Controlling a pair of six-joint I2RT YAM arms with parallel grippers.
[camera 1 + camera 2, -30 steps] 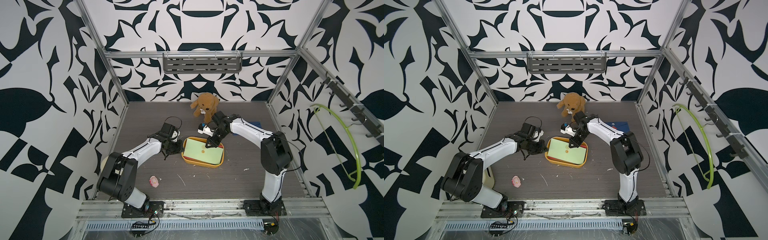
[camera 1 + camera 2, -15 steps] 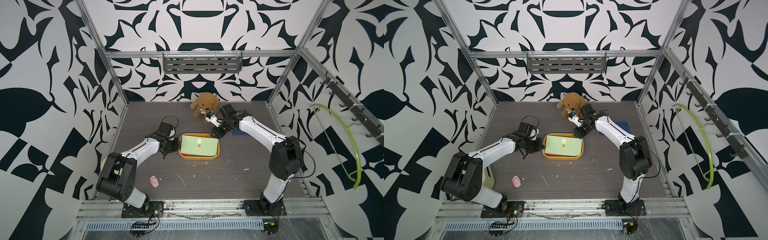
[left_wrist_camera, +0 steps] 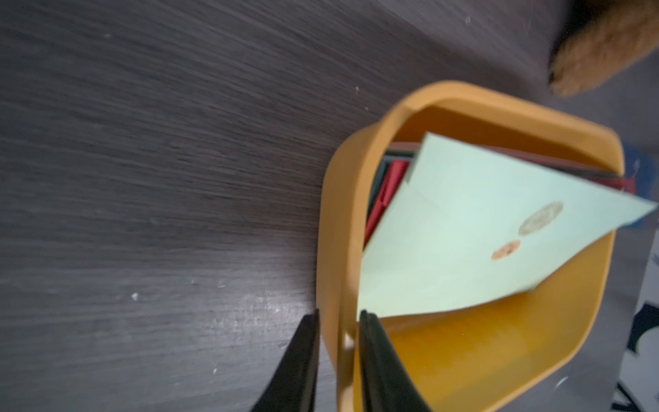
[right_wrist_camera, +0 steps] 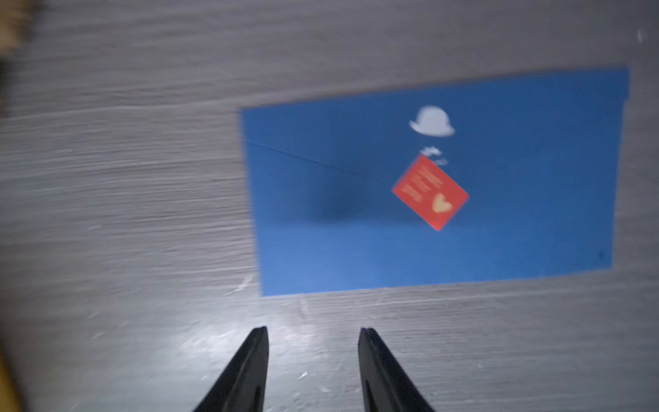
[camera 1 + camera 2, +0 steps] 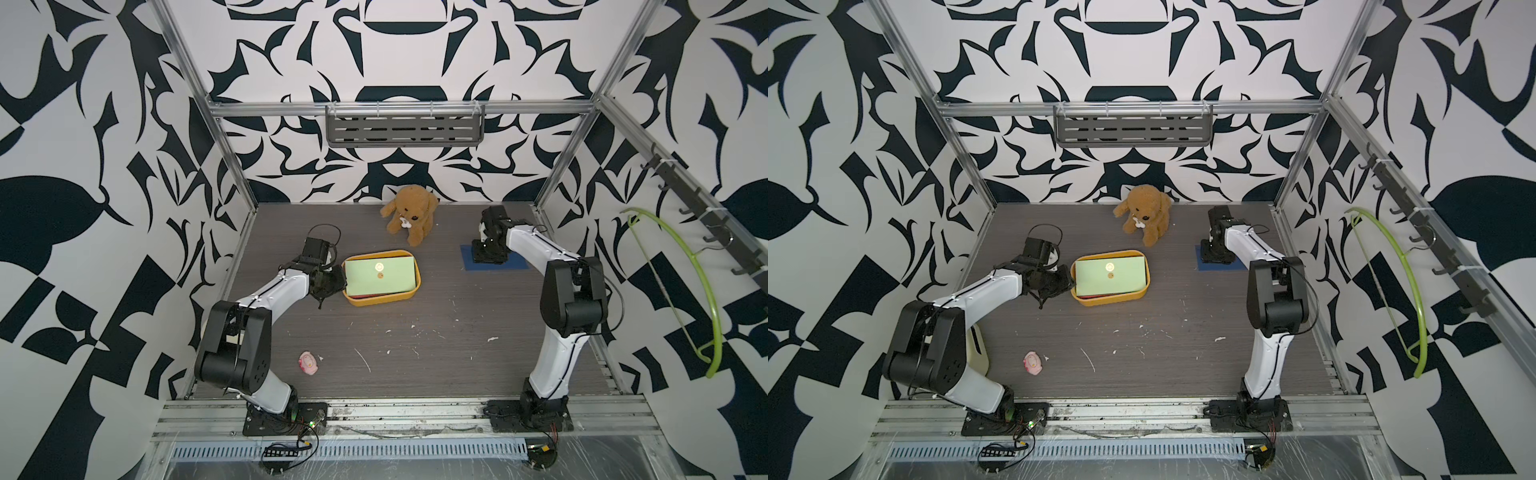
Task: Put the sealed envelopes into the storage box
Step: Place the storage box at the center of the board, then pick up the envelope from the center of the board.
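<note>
Two fingers (image 3: 296, 356) of the left gripper (image 3: 338, 315) straddle the storage box (image 3: 499, 103) rim; pinching or loose, I cannot tell. The right gripper (image 4: 313, 331) hangs part-open, empty, just beside the blue envelope (image 4: 321, 249).

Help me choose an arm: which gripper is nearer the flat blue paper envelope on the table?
Right. The right gripper is at the edge of the blue envelope; the left gripper straddles the rim of the yellow plastic tub, farther off.

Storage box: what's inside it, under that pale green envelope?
The pale green envelope lies on top in the storage box. In the left wrist view, a red envelope and darker edges show beneath it. The full count is covered.
</note>
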